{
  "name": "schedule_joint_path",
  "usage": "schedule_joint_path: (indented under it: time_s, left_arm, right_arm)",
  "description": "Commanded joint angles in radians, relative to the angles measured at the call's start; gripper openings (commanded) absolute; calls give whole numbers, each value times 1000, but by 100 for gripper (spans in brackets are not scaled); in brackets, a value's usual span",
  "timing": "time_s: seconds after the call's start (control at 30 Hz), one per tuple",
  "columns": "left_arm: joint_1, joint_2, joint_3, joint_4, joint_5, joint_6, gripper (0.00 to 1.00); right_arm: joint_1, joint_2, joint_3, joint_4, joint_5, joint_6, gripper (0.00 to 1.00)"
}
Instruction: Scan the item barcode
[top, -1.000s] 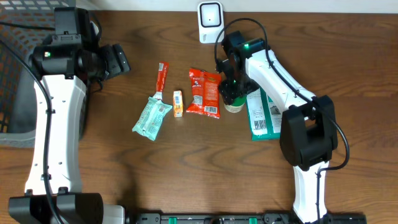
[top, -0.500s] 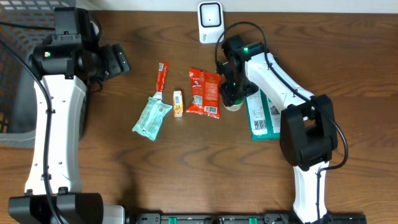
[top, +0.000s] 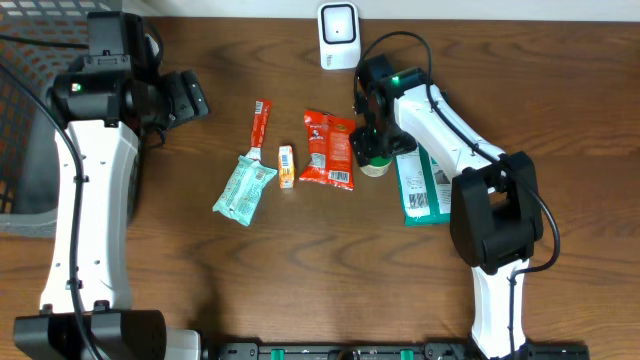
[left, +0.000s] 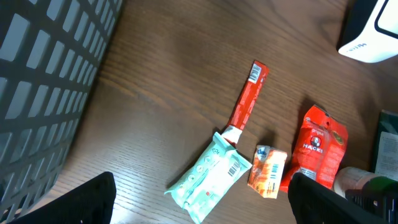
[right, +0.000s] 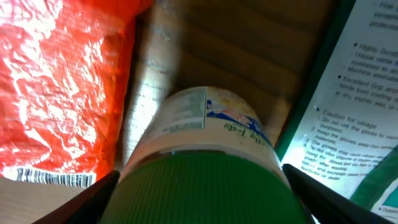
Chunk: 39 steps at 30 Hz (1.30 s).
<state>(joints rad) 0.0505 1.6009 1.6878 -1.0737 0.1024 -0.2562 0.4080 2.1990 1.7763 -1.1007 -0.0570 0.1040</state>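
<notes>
the red snack bag (left: 316, 155) bore white lettering that seemed to read "hacks", and a barcode (right: 53, 177) sat near one end of it. the green-edged pack (right: 354, 93) carried bulleted print, one line starting "highly" and another reading "caution for usage"; the rest was too small to make out. the bottle (right: 202, 124) had a pale label with blue script, too blurred to read, and a green lid.

the bottle sat on the counter (top: 300, 270) just right of the red snack bag, between it and the green-edged pack. the right claw (top: 372, 150) was over it, one finger on either side of the green lid; i could not tell whether the pads pressed on it. the left claw (top: 188, 96) hung well left of the red snack bag, its fingers spread wide with nothing between them. the white scanner (top: 338, 35) stood beyond the bag's top edge.
</notes>
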Motion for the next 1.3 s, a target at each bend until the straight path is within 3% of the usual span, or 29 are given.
schedule_joint_path:
  time_s: [0.0, 0.87, 1.27]
  left_arm:
    - [2, -20, 22, -3, 2, 12, 88]
    - [2, -20, 22, -3, 2, 12, 88]
    - [2, -20, 22, -3, 2, 12, 88]
  right_arm:
    - [2, 2, -3, 2, -8, 29, 76]
    - [0, 2, -12, 16, 0, -68, 81]
    - [-1, 2, -77, 65, 0, -68, 74]
